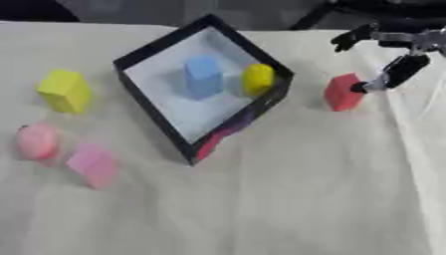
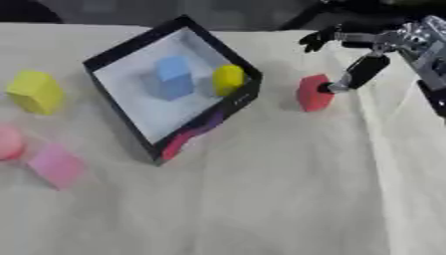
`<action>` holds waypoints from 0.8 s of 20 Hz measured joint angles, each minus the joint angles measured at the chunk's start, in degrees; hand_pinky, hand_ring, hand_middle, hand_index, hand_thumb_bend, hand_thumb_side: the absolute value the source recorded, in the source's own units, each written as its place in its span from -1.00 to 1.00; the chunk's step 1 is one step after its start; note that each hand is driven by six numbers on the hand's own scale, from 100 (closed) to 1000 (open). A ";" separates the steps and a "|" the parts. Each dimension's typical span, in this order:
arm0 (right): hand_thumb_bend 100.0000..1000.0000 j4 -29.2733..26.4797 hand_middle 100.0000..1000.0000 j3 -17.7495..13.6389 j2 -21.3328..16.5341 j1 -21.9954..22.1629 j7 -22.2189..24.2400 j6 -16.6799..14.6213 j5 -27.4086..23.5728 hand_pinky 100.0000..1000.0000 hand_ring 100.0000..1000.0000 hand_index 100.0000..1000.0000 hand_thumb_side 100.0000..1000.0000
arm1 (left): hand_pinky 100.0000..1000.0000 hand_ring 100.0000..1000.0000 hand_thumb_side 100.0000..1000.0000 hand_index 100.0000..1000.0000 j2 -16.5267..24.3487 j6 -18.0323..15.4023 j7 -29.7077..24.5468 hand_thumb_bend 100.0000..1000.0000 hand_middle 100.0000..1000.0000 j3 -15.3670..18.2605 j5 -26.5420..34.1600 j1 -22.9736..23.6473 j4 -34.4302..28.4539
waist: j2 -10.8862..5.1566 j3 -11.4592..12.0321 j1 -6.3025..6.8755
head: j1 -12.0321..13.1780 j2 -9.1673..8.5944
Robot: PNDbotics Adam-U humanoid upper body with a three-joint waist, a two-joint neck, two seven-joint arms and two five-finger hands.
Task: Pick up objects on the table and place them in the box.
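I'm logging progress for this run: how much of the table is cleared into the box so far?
Done: a blue block and a yellow piece lie inside the box. In hand: the right hand is open beside the red block, which is not yet lifted. Left: the yellow block, the pink round piece and the pink block. The left hand is out of view.

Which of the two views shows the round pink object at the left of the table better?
The left eye view: the round pink object shows whole there, beside the pink block. In the right eye view the picture's left edge cuts it, so only part shows.
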 measured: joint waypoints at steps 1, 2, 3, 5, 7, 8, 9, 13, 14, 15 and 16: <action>-0.33 -0.27 0.63 0.26 -0.03 0.06 0.00 0.00 -0.03 0.95 0.72 0.98 -0.58 | 0.76 1.00 0.33 0.53 0.01 0.00 -0.01 -1.00 0.63 0.00 -0.03 0.00 0.00 | 0.02 -0.02 0.00 | 0.00 0.00; -0.33 -0.52 0.63 0.45 -0.06 0.14 0.00 0.00 -0.08 0.95 0.72 0.98 -0.58 | 0.76 1.00 0.33 0.53 0.01 0.00 -0.03 -1.00 0.63 0.00 -0.09 0.00 0.00 | 0.02 -0.04 0.00 | 0.00 0.00; -0.32 -0.79 0.64 0.67 -0.10 0.16 0.00 0.00 -0.08 0.95 0.73 0.98 -0.58 | 0.76 1.00 0.33 0.53 0.05 0.00 -0.05 -1.00 0.64 -0.01 -0.16 0.00 0.00 | 0.03 -0.07 0.00 | 0.00 0.00; -0.26 -1.08 0.64 0.94 -0.31 0.16 0.00 0.00 -0.07 0.95 0.74 0.98 -0.56 | 0.76 1.00 0.33 0.53 0.24 0.01 -0.11 -1.00 0.64 -0.02 -0.18 0.00 0.00 | 0.04 -0.09 0.00 | 0.00 -0.04; -0.24 -1.12 0.65 0.97 -0.47 0.16 0.00 0.00 0.43 0.93 0.75 0.98 -0.56 | 0.76 1.00 0.33 0.53 0.43 -0.02 -0.20 -1.00 0.64 -0.06 -0.18 0.00 0.00 | 0.04 -0.15 0.00 | -0.02 -0.08; -0.23 -1.12 0.66 0.97 -0.47 0.16 0.00 0.00 0.83 0.93 0.75 0.99 -0.57 | 0.76 1.00 0.33 0.53 0.43 -0.02 -0.23 -1.00 0.64 -0.15 -0.18 0.00 0.00 | 0.06 -0.15 0.00 | -0.03 -0.11; -0.23 -1.08 0.66 0.97 -0.47 0.17 0.00 0.00 1.26 0.93 0.76 0.99 -0.58 | 0.76 1.00 0.34 0.53 0.43 -0.02 -0.26 -1.00 0.64 -0.25 -0.18 0.00 0.00 | 0.17 -0.15 0.00 | -0.03 -0.15; -0.24 -0.62 0.67 0.95 -0.47 0.24 0.00 0.00 3.26 0.93 0.77 0.98 -0.60 | 0.76 1.00 0.34 0.51 0.43 0.02 -0.38 -1.00 0.63 -0.34 -0.20 -0.01 0.00 | 0.66 -0.07 0.00 | -0.05 -0.65; -0.24 -0.54 0.67 0.92 -0.47 0.25 0.00 0.00 3.79 0.93 0.77 0.98 -0.60 | 0.76 1.00 0.34 0.51 0.43 -0.01 -0.42 -1.00 0.63 -0.34 -0.21 -0.01 0.00 | 0.68 -0.06 0.00 | -0.07 -0.71; -0.24 -0.41 0.67 0.81 -0.47 0.25 0.00 0.00 4.32 0.94 0.78 0.97 -0.61 | 0.76 1.00 0.34 0.51 0.43 -0.02 -0.46 -1.00 0.63 -0.34 -0.23 -0.02 0.00 | 0.75 -0.05 0.00 | -0.11 -0.87; -0.24 -0.25 0.67 0.66 -0.47 0.26 0.00 0.00 4.83 0.94 0.78 0.97 -0.61 | 0.76 1.00 0.34 0.51 0.43 -0.04 -0.50 -1.00 0.63 -0.35 -0.25 -0.03 0.00 | 0.88 -0.03 0.00 | -0.17 -1.03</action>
